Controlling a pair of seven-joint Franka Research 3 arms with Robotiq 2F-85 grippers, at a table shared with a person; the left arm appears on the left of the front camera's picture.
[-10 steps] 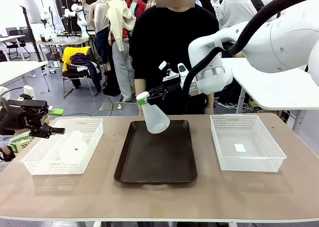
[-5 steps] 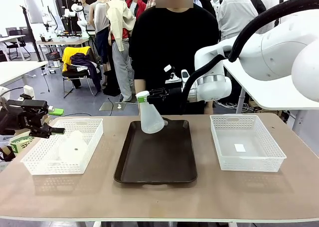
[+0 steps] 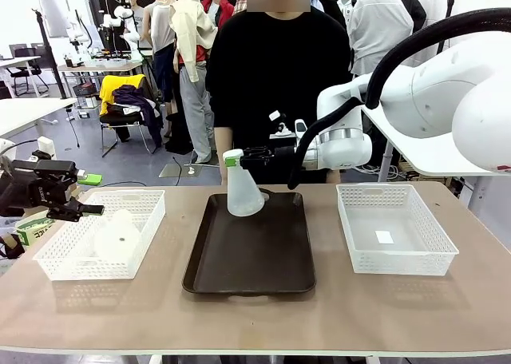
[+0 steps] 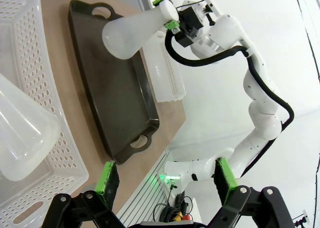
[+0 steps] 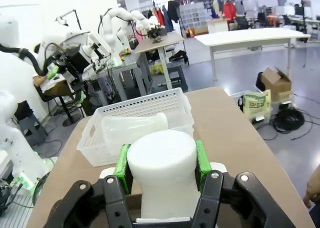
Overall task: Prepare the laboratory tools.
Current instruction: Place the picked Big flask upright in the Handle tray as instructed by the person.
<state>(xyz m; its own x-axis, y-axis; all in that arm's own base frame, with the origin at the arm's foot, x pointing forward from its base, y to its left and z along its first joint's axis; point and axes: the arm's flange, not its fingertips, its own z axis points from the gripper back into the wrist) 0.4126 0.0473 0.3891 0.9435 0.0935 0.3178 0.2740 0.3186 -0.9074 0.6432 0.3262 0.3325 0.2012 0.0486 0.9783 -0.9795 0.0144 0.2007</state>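
1. Left gripper [image 3: 82, 211]: at the far left edge of the table [image 3: 255, 316], just outside the left basket. Black fingers with green pads [image 4: 110, 178] spread wide apart, nothing between them.
2. Left white mesh basket [image 3: 148, 207]: on the table's left part, beside the tray.
3. First conical flask [image 3: 117, 236]: translucent frosted white, lying on its side inside the left basket. In the left wrist view its wide body [image 4: 22, 138] fills the near corner of the basket.
4. Dark brown tray [image 3: 255, 260]: rectangular, with cut-out handles at the short ends, lying at the middle of the table between the two baskets.
5. Second conical flask [image 3: 243, 193]: upright, neck up, over the far end of the tray. Whether its base touches the tray or hangs just above it cannot be told.
6. Right gripper [image 3: 234, 158]: reaching in from the right, held level, its jaws closed on the short neck of the second flask. In the right wrist view the green pads [image 5: 121, 164] press on either side of the neck.
7. Person [image 3: 271, 77]: in a black top, standing behind the far edge of the table, behind the held flask.
8. Right white mesh basket [image 3: 435, 238]: on the table's right part, beside the tray, with a small white slip [image 3: 384, 237] on its floor.
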